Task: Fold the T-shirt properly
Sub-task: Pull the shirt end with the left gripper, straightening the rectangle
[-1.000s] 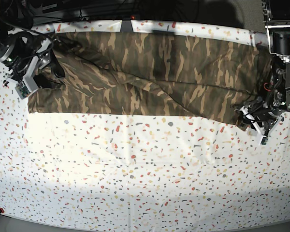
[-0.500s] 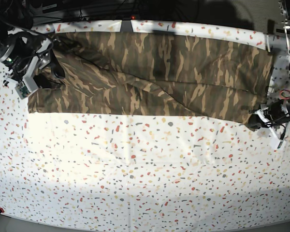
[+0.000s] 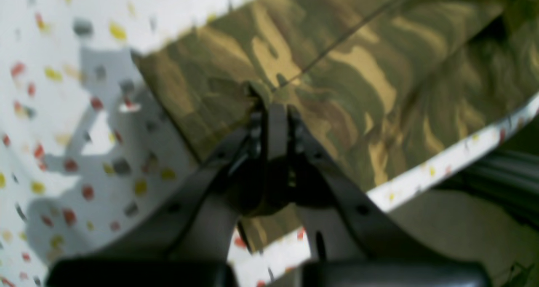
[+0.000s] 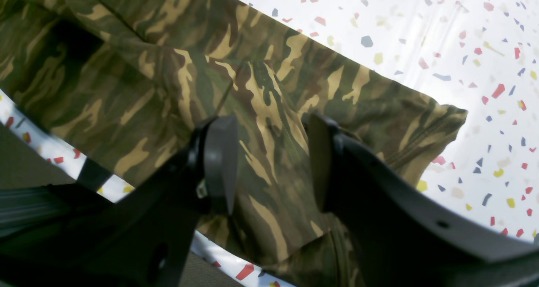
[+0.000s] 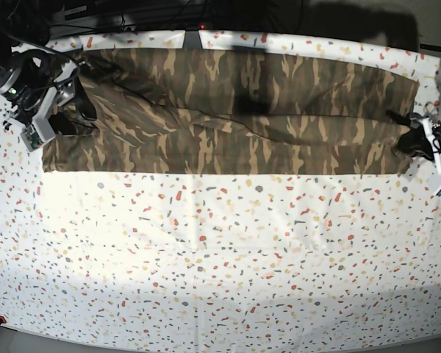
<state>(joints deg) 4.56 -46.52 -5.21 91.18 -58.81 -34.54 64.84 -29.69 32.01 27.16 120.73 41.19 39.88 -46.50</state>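
The left gripper (image 3: 273, 110) is pressed together on a pinch of the T-shirt (image 5: 235, 125), a small ridge of cloth being nipped between its fingertips in the left wrist view; in the base view this gripper (image 5: 419, 140) is found at about three o'clock, at the shirt's end there. The right gripper (image 4: 269, 160) is spread, its two fingers (image 4: 221, 160) set on either side of a patch of camouflage cloth near a folded corner, with no cloth seen pinched between them; in the base view it (image 5: 55, 110) sits at about ten o'clock, over the opposite end of the shirt. The T-shirt is laid out as a long, narrow band across the far part of the table (image 5: 220, 265), from nine o'clock to three o'clock, with a diagonal crease through its middle and the near half of the speckled cover left bare. The step in hand is judged to be the drawing of the near edge at the left gripper's end toward the back — one end is secured, the other is only straddled. The next move would call for the cloth in the left fingers to be laid down further back and let go. No containers are seen in any view.
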